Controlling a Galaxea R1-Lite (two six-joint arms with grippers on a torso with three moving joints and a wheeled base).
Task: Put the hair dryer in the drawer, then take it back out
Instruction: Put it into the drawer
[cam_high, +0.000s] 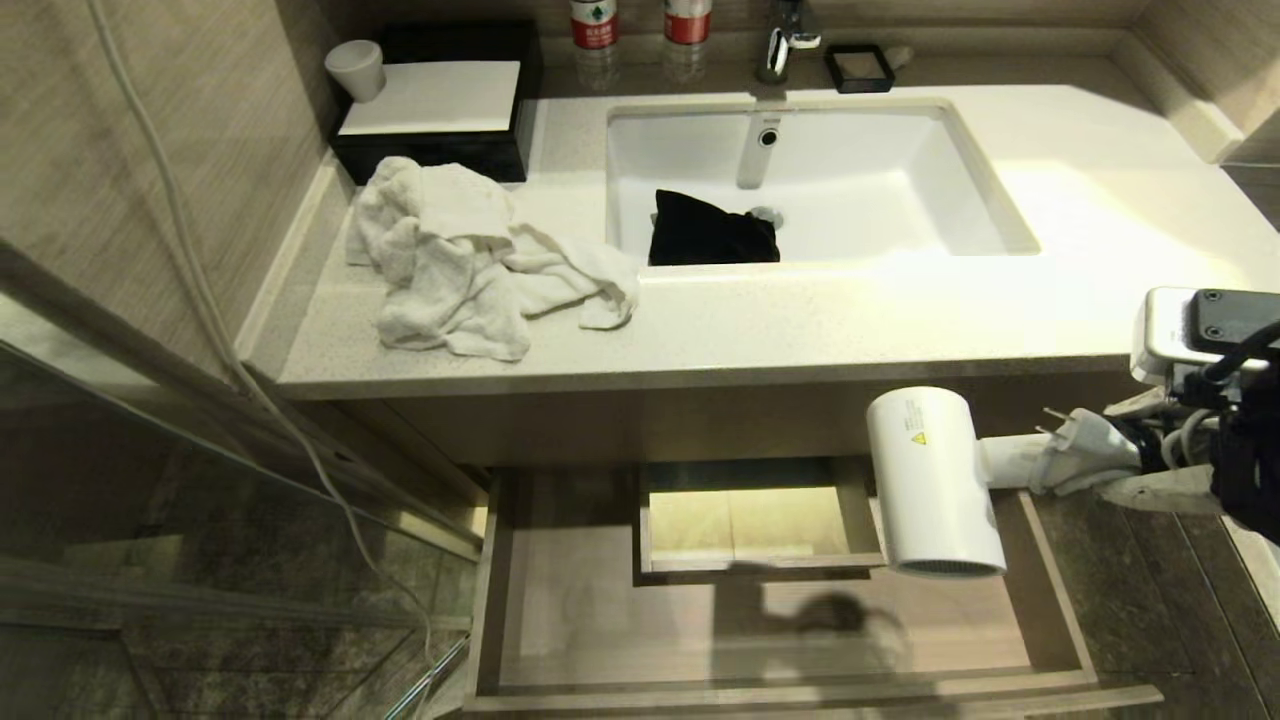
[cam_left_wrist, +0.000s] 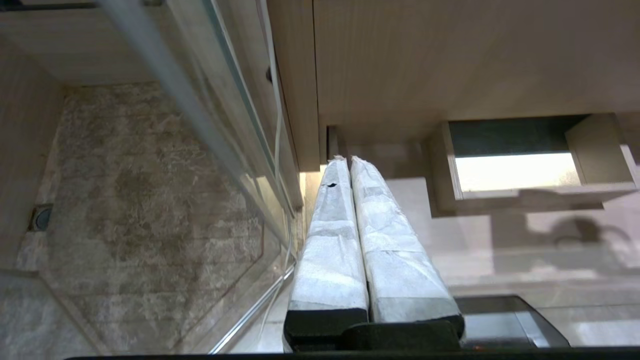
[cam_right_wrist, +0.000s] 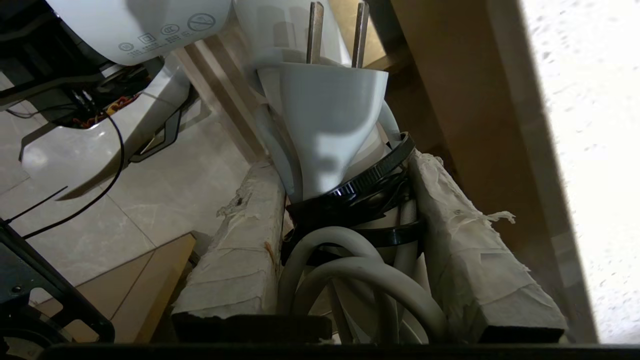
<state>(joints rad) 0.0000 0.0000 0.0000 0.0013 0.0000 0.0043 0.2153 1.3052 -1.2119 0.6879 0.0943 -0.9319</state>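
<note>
The white hair dryer hangs in the air over the right end of the open drawer, barrel mouth toward me and below the counter edge. My right gripper comes in from the right and is shut on its handle with the bundled cord and plug. In the right wrist view the padded fingers clamp the strapped cord and plug, with the barrel beyond. The drawer floor is bare around its boxed cut-out. My left gripper is shut and empty, beside the drawer's left end.
A crumpled white towel lies on the counter. A black cloth pouch sits in the sink. A black box and cup stand at the back left. A glass partition stands left of the drawer.
</note>
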